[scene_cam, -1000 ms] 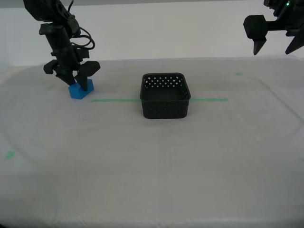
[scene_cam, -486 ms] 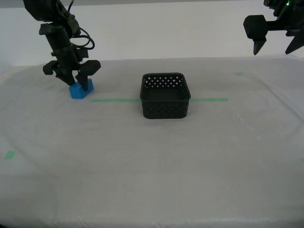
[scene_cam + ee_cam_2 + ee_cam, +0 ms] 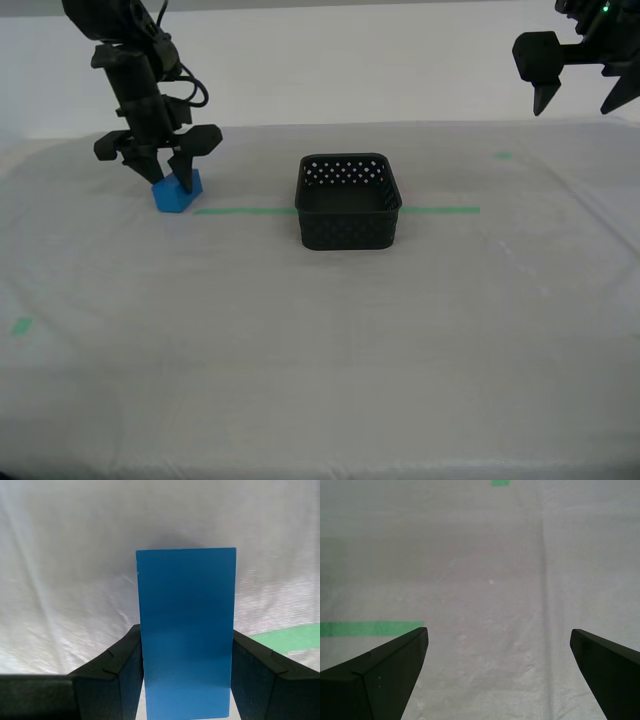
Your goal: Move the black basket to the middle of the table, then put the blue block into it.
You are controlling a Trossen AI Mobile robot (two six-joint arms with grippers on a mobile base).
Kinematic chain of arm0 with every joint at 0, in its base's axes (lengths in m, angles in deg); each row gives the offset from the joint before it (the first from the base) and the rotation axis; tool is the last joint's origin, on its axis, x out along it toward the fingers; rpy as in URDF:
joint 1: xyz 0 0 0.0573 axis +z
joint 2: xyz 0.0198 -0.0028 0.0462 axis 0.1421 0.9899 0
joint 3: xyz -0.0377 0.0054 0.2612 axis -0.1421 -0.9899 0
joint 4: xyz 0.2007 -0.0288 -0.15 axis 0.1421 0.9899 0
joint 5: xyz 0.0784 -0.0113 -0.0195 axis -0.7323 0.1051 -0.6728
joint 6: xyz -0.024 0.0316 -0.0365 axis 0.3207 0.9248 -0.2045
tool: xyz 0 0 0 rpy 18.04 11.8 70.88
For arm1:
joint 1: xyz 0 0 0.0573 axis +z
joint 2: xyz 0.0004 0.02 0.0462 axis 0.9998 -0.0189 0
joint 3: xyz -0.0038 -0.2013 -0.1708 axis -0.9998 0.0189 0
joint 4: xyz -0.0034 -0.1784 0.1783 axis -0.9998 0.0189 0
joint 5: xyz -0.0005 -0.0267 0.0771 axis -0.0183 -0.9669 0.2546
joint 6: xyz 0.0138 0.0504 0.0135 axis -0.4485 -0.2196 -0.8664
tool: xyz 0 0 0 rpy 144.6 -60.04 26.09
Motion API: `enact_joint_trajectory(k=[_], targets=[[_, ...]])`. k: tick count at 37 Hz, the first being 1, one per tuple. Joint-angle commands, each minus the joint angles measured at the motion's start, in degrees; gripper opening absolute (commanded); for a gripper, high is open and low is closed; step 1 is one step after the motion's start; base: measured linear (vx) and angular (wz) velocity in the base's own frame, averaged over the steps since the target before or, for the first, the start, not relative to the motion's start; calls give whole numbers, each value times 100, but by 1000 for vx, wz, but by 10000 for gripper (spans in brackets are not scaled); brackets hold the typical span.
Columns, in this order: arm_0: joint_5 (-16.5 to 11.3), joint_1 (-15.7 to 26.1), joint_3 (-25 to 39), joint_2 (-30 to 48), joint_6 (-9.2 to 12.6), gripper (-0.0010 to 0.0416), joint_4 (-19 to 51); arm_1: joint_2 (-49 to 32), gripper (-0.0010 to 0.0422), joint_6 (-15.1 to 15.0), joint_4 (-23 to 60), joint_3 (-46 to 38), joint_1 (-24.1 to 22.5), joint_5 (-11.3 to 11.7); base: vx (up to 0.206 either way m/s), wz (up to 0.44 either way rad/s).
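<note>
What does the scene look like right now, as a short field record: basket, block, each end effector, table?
basket: small black perforated plastic basket, upright on the green tape line, nothing visible inside
block: small bright-blue rectangular block, tilted, clamped between my second end effector's fingers, at the exterior view's left
second end effector: shut on the block, low over the table
first end effector: open, holding nothing, raised at the exterior view's right
table: whitish-grey sheeted table, small green tape marks

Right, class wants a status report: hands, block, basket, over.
Second hand shut on blue block. First hand open, raised. Black basket mid-table, path clear.
</note>
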Motion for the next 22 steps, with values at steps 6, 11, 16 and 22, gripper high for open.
enact_joint_trajectory(k=[6,11,16,22], targets=[[15,0,2,-2,-7,399,-2,354,-1,498,111,0,-271,293,0,0],[15,0,2,-2,-7,399,-2,662,-1,844,140,0,-485,501,0,0],[15,0,2,-2,-7,398,-2,920,-1,1274,151,0,-713,498,0,0],[15,0,2,-2,-7,399,0,1161,0,1797,173,0,-1067,651,0,0]])
